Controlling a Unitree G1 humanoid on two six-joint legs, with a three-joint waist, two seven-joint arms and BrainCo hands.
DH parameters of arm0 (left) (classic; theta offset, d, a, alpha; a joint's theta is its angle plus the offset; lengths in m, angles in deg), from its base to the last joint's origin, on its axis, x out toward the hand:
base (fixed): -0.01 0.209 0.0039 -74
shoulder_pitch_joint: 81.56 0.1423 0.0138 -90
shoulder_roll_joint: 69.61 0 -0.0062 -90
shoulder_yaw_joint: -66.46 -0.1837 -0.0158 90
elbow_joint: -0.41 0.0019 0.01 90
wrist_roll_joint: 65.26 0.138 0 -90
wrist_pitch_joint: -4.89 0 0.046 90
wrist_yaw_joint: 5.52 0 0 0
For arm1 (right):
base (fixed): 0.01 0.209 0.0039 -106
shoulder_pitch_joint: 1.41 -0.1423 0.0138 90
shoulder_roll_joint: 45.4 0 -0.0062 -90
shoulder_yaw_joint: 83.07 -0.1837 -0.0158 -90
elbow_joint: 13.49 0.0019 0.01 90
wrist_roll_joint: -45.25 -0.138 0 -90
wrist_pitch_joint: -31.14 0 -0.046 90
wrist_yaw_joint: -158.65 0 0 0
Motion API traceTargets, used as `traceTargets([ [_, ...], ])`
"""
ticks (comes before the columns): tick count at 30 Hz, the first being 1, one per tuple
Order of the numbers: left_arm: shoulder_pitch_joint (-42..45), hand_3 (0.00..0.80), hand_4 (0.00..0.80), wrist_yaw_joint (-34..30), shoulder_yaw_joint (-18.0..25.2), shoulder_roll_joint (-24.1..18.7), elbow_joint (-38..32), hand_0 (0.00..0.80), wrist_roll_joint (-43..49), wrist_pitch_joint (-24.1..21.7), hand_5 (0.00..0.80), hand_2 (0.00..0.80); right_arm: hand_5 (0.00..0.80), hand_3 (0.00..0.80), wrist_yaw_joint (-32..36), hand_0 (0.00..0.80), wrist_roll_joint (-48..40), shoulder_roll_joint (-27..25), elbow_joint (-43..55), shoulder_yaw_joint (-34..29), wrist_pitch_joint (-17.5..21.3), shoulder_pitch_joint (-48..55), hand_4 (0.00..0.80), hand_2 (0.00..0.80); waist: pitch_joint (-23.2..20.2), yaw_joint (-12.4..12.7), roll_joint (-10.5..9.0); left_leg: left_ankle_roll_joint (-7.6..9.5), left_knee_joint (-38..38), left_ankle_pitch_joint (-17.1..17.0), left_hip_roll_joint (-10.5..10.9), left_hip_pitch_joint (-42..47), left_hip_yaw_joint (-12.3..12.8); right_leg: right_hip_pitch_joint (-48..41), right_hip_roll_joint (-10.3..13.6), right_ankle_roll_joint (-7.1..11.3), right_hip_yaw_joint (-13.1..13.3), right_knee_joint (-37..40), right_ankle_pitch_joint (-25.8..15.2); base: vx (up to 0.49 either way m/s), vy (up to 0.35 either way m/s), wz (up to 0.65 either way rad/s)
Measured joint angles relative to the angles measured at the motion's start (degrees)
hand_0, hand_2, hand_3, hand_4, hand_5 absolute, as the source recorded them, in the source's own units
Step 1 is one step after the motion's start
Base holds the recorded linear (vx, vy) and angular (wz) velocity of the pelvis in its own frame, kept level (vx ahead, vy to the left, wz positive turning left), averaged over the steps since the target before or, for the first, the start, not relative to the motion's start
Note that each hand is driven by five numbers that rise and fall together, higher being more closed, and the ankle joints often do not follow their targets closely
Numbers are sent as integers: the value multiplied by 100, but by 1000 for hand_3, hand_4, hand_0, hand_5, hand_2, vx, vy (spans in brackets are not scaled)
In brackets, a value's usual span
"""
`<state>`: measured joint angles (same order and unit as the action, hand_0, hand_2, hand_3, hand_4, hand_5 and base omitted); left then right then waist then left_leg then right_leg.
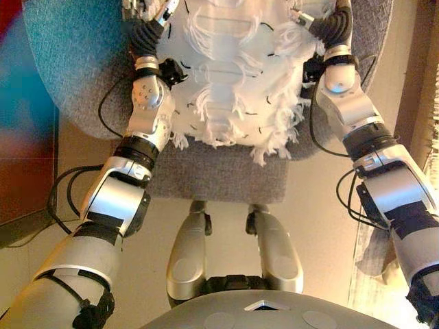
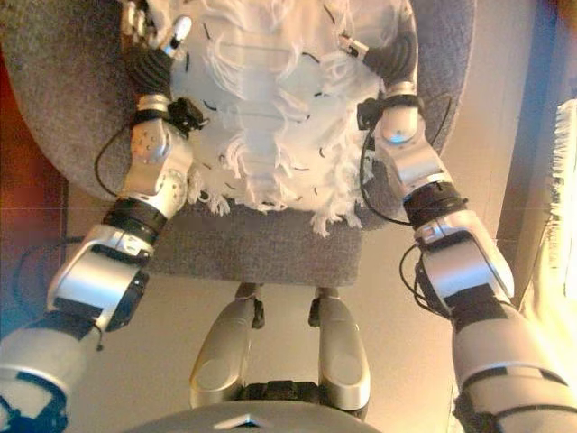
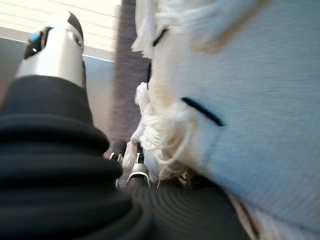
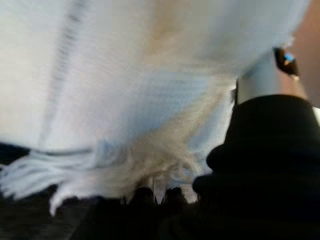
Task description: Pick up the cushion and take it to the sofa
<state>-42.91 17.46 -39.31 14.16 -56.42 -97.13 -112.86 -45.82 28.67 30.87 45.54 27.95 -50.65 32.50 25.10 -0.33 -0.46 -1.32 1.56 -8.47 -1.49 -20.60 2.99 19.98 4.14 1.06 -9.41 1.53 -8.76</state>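
A: Fingers first: can either hand's grip be read?

B: Not fully. The left hand [image 1: 159, 17] sits against the left side of the white, tufted, fringed fabric cushion [image 1: 230, 75], and the right hand [image 1: 322, 22] against its right side. In both wrist views the dark-tipped fingers [image 3: 136, 167] run in under the cushion's fringe, so whether they are curled round it or flat cannot be told.

A: And the cushion itself?

B: It lies on the grey upholstered seat [image 1: 219, 175], toward the back, with its fringed near edge short of the seat's front edge. Both hands flank it, touching its sides.

A: So the robot seems to be at the pick-up step. What could spoil it?

B: Probably the softness. If the hands only press the loose tufts rather than the body, the cushion may sag and slide out between them on the lift. Uneven pressure could tilt it and drop one corner back onto the seat. Fringe might also snag on a fingertip.
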Motion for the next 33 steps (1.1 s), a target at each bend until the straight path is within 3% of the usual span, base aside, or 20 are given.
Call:
traceTargets([
  [8, 1722, 0, 0, -325, 647, -205, -2833, 0, 446, -194, 0, 0, 0, 0, 203, 0, 895, 38, 2533, -1112, 62, 2078, 0, 0, 0, 118, 1, -10, 153, 10, 9, 633, -24, -680, -6, 18, -57, 187, 28, 121, -10, 5],
  [12, 2856, 0, 0, -595, 1046, -188, -3863, 0, 751, -425, 0, 0, 0, 0, 533, 0, 987, 204, 3879, -1905, 586, 3298, 0, 0, -62, 118, 48, -32, 335, 54, 27, 1140, -42, -1155, -2, 57, -59, 289, 83, 160, 42, 4],
  [18, 4206, 0, 0, -843, 1393, -140, -4274, 0, 768, -497, 0, 0, 0, 0, 815, 0, 966, 199, 4257, -2659, 927, 4735, 0, 0, -696, 106, 168, -2, 342, 186, 49, 1557, -16, -1588, 17, 98, -42, 355, 184, 89, 0, -2],
  [28, 4554, 0, 0, -989, 1407, -106, -4308, 0, 753, -386, 0, 0, 0, 0, 1264, 0, 794, 167, 4263, -2667, 1020, 5109, 0, 0, -1855, 99, 192, -73, 375, 432, -13, 2230, 32, -2215, -46, 127, 37, 372, 440, 112, -3, -4],
  [33, 5076, 0, 0, -1260, 1517, -93, -4307, 0, 734, -154, 0, 0, 0, 0, 1491, 0, 742, 199, 4264, -2672, 911, 5581, 0, 0, -2021, 103, 161, -82, 380, 462, -35, 2391, 28, -2372, -66, 114, 37, 378, 478, 49, -4, 0],
])
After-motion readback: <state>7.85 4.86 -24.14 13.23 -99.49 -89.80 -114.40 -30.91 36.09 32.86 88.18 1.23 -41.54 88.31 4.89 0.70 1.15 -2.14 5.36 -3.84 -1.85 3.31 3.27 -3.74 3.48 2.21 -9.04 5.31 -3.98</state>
